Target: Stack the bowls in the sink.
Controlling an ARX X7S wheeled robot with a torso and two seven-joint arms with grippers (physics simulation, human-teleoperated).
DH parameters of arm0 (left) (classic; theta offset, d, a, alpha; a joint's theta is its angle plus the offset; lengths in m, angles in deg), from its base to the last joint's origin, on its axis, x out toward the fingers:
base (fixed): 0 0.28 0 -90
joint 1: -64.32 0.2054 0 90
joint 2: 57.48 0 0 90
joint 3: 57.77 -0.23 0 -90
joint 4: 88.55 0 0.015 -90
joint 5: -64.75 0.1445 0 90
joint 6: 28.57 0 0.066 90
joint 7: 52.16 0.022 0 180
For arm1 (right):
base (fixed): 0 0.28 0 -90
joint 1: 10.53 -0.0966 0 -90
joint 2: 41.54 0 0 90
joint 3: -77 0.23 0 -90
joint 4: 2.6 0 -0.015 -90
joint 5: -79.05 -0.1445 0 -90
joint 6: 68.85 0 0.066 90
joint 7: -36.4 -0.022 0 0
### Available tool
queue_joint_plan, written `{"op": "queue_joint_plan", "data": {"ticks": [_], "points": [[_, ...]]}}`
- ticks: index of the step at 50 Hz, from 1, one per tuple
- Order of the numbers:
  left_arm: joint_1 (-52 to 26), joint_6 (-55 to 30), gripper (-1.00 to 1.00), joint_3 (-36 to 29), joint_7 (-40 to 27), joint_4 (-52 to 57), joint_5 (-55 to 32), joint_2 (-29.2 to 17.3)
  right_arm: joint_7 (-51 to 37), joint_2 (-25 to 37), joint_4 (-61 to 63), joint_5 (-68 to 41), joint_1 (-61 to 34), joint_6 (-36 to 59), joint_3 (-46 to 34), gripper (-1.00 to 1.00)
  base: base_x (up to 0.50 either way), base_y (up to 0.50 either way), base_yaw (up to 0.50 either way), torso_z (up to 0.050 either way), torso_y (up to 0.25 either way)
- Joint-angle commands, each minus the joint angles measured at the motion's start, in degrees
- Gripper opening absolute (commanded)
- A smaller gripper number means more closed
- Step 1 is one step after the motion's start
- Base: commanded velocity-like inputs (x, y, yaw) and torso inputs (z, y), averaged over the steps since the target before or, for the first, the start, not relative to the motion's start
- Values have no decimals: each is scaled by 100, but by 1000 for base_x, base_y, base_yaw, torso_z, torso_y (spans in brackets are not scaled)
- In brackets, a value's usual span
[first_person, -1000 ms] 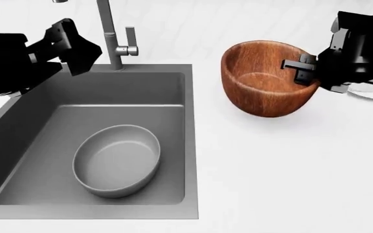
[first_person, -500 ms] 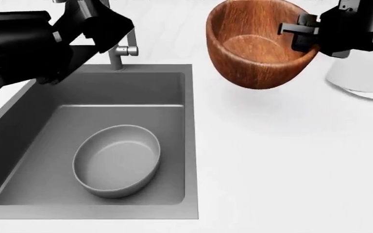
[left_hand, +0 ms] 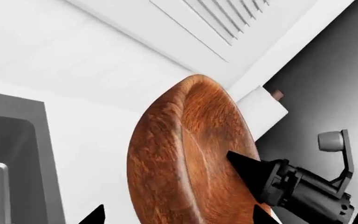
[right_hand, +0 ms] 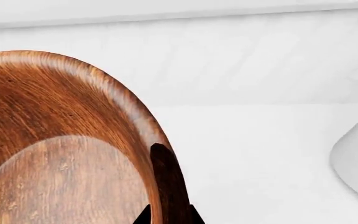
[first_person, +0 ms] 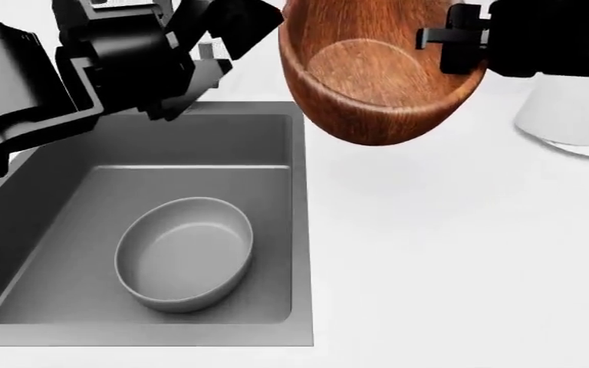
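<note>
Your right claw (first_person: pixel 468 38) grips the wooden bowl (first_person: pixel 382 73) by its rim, aloft over the counter; the grey bowl (first_person: pixel 184 253) waits in the sink (first_person: pixel 274 146) at seven o'clock. Left claw (first_person: pixel 223 23): grip unclear.

Right gripper (first_person: pixel 465 47) lifting wooden bowl (first_person: pixel 376 73) higher off counter, carrying it toward sink side, rim pinched between its fingers. Left gripper (first_person: pixel 223 31) rising, swinging in close beside bowl's far wall.

I see a glossy, grained wooden bowl (first_person: pixel 382 73), a matte grey bowl (first_person: pixel 184 253), and a smooth dark grey sink (first_person: pixel 59 222).
</note>
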Motion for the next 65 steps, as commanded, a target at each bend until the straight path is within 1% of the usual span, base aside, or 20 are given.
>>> {"op": "queue_joint_plan", "data": {"ticks": [1,9,24,44,45,63,64,65], "points": [[-36,25,100,-97,296,-259,175,248,-31,132,403,51,-19,-35,174,-100,0,0,0,0,0],[-164,-43,100,-206,470,-495,272,356,-16,123,473,42,1,-32,206,-100,0,0,0,0,1],[-174,-87,100,-362,713,-768,447,481,11,86,546,67,36,-51,252,-100,0,0,0,0,0],[-92,-207,100,-723,840,-1058,866,507,-22,167,723,26,80,-62,334,-100,0,0,0,0,1],[-84,-213,-100,-738,849,-1060,880,512,-23,169,731,23,82,-63,339,-100,0,0,0,0,0],[-33,-144,-100,-787,815,-1038,940,502,56,241,858,-25,53,-2,433,-100,0,0,0,0,0],[-40,-140,-100,-788,813,-1042,943,501,79,246,851,-39,46,5,446,100,0,0,0,0,10],[-30,-133,-100,-788,819,-1034,955,495,91,249,833,-66,37,21,457,100,0,0,0,0,0]]}}
